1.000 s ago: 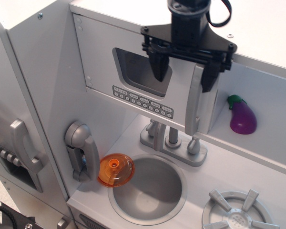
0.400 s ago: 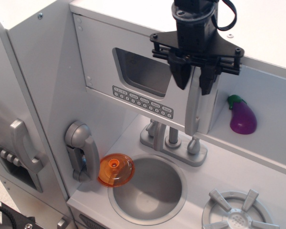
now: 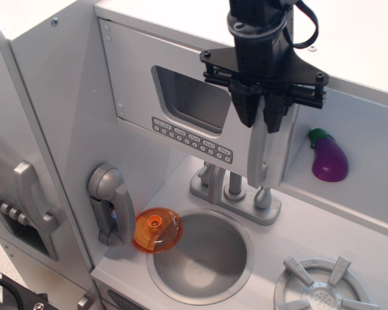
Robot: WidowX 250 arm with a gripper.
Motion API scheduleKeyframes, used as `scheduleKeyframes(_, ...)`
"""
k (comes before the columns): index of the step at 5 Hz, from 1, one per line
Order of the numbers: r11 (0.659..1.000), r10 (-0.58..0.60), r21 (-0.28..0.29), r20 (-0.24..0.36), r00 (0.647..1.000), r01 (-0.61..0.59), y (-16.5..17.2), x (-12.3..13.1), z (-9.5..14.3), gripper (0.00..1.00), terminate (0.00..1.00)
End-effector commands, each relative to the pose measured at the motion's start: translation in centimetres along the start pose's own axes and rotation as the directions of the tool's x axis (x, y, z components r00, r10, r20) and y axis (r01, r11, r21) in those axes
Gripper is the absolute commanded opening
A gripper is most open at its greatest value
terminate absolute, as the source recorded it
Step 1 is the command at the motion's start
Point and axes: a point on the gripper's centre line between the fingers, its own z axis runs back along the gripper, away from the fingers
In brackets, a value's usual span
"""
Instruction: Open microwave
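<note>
One stiff, light-looking hinged door on the microwave (image 3: 174, 106) is best taken by its tall handle (image 3: 260, 152), whose top is clenched by the pincer (image 3: 260, 118).

I see a purple eggplant (image 3: 329, 159) on the shelf, an orange lid (image 3: 157, 230) touching the sink (image 3: 200, 258), a grey phone handset (image 3: 111, 203).

Place: child's toy kitchen
Signs: round grey moulded sink (image 3: 200, 255), grey plastic tap (image 3: 234, 187), grey burner grate (image 3: 323, 287), purple toy aubergine (image 3: 328, 158)
</note>
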Motion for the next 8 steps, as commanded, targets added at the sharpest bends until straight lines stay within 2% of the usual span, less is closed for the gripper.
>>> scheduleKeyframes(1, 1.0, -0.01, 0.002, 0.022, 1.0, 0.01, 1.4, -3.5, 3.3, 0.0, 0.0)
scheduleKeyframes(2, 0.997, -0.074, 0.0, -0.053, 0.996, 0.074, 2.8, -5.9, 4.9, 0.0, 0.0)
scheduleKeyframes(3, 0.996, -0.085, -0.014, -0.141, 0.986, 0.084, 2.0, -6.8, 5.8, 1.0, 0.0)
scheduleKeyframes(4, 0.998, -0.066, -0.002, -0.192, 0.979, 0.067, -0.7, -7.1, 5.4, 1.0, 0.0)
scheduleKeyframes(5, 0.998, -0.066, -0.022, -0.248, 0.966, 0.063, -4.7, -7.1, 4.7, 1.0, 0.0)
scheduleKeyframes(6, 0.997, -0.072, -0.046, -0.256, 0.964, 0.063, -8.0, -6.6, 3.9, 1.0, 0.0)
scheduleKeyframes(7, 0.997, -0.045, -0.068, -0.161, 0.986, 0.034, -9.5, -4.6, 3.3, 1.0, 0.0)
scheduleKeyframes(8, 0.998, -0.05, -0.051, -0.075, 0.996, 0.046, -8.5, -3.3, 2.8, 1.0, 0.0)
